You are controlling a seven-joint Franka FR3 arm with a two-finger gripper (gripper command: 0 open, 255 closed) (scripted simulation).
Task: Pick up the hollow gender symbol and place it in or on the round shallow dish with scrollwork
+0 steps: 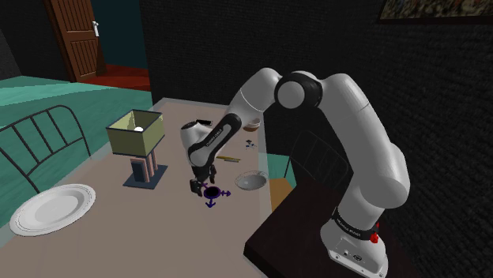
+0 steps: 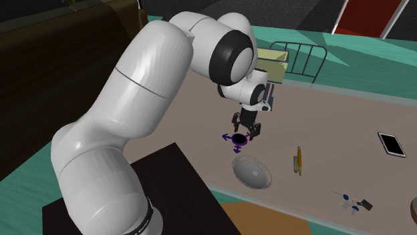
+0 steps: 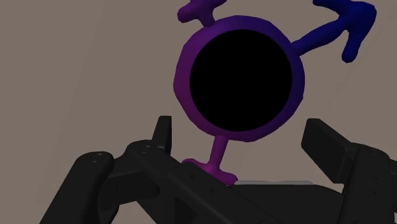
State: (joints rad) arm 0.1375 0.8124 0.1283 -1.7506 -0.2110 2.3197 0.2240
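Purple symbol (image 3: pixel 183 79) lies flat; wrist view reveals the hand (image 3: pixel 239 130) spread.

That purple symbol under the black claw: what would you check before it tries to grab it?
1. Gripper right above the purple symbol: ok.
2. Fingers apart: ok.
3. The symbol's short stem lies between the fingers, untouched: ok.
4. Symbol lies flat on the table: ok.
5. Room to close: the grey dish sits beside the symbol but apart from it: ok.
6. Which dish has the scrollwork, the grey dish or the white plate: cannot tell.
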